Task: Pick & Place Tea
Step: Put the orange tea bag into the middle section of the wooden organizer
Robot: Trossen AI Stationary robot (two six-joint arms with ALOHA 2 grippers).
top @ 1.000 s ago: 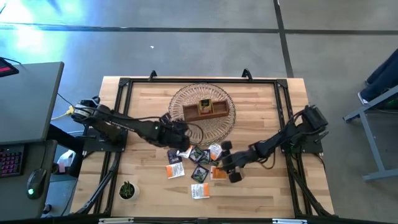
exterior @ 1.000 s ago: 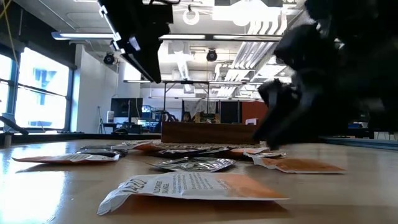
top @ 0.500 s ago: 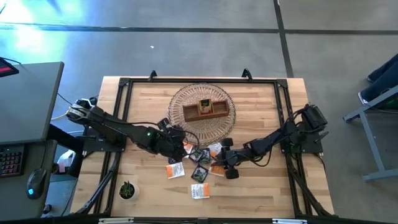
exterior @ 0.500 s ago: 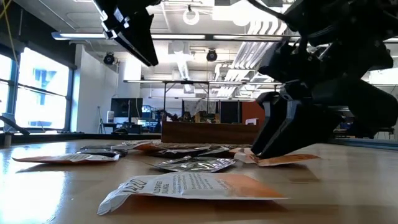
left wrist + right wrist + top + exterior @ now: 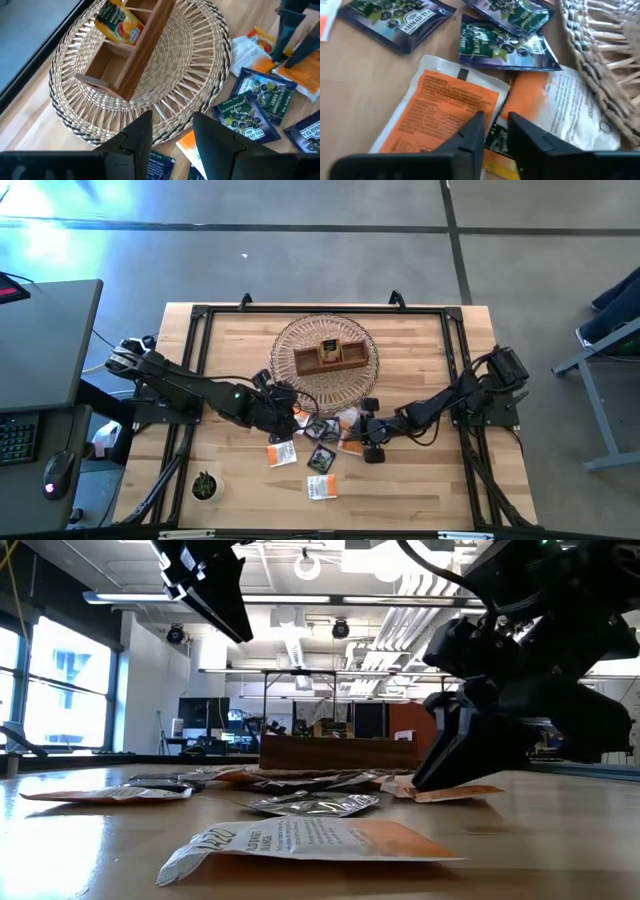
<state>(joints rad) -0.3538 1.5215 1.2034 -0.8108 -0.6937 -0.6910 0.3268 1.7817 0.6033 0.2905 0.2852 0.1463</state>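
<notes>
Several small square tea sachets [image 5: 322, 442], orange, white and dark purple, lie flat on the wooden table near the wicker basket [image 5: 290, 332]. The brown three-compartment box [image 5: 328, 356] stands in that basket with one orange sachet [image 5: 117, 25] in it. My right gripper [image 5: 355, 435] is low among the sachets, closing on an orange one [image 5: 455, 792]. My left gripper [image 5: 172, 122] hangs open and empty above the basket's near rim [image 5: 165, 115], high over the table in the low view [image 5: 230, 625]. My right gripper has an orange sachet's edge [image 5: 495, 117] between its two fingers, slanting down from the table's right side. The fingers [image 5: 470, 135] hide the exact place. In the low view the sachet [image 5: 470, 792] sits slightly raised at the gripper's end.
A small potted plant [image 5: 205, 485] stands near the table's near left corner. A white-and-orange sachet [image 5: 300, 840] lies alone closest to the near edge. Dark purple sachets [image 5: 505, 45] lie just ahead of my right gripper, next to the basket's rim [image 5: 605, 55].
My right gripper has moved toward the far edge, in among the sachets near the basket. The orange sachet has slid along with it, and its edge now stands slightly off the table. My left gripper has shifted slightly toward the near edge.
</notes>
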